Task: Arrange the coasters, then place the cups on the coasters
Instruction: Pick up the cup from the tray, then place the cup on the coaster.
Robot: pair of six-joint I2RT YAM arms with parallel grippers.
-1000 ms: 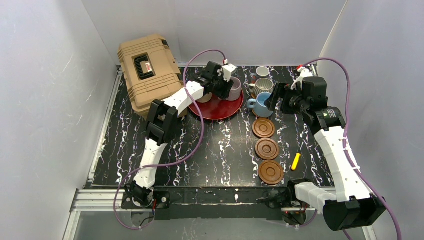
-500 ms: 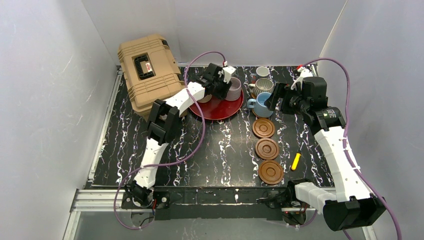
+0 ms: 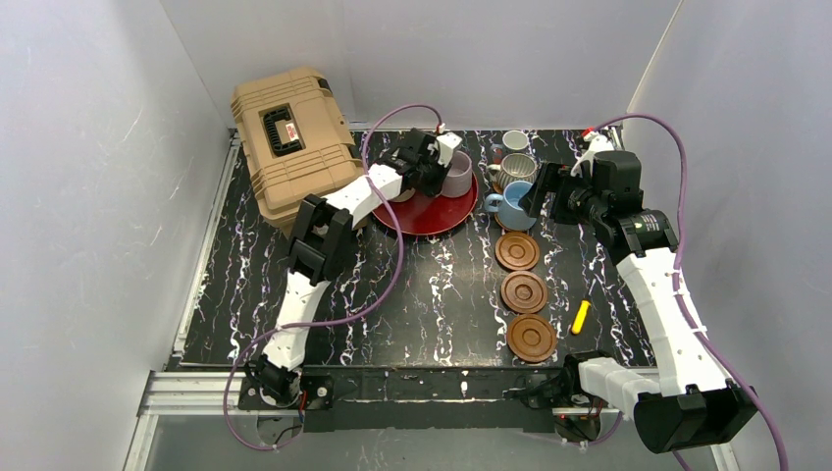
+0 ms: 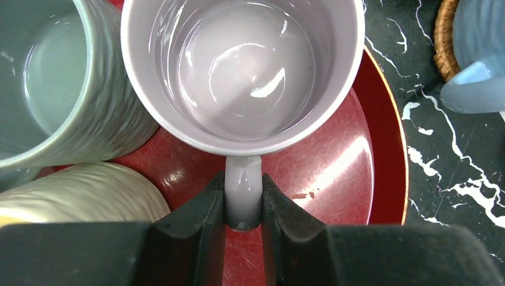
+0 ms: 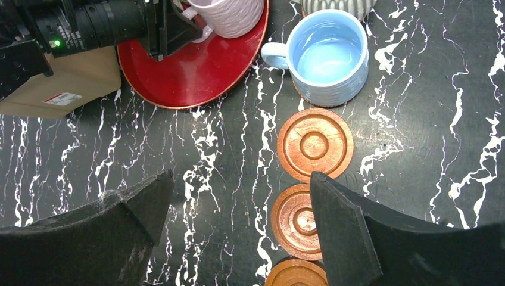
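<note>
The lilac cup stands on the red tray, and my left gripper is shut on its handle, one finger on each side. Beside it on the tray are the grey-green cup and the cream-yellow cup. In the top view the left gripper reaches over the tray. My right gripper hangs open above the table, nothing between its fingers. Three brown wooden coasters lie in a row. The light blue cup, ribbed grey cup and white cup stand behind them.
A tan hard case sits at the back left, touching the tray's side. A yellow marker lies right of the coaster row. An orange woven coaster shows under the light blue cup. White walls close in the table.
The left gripper's fingers have closed onto the lilac cup's handle. The right arm has not moved.
</note>
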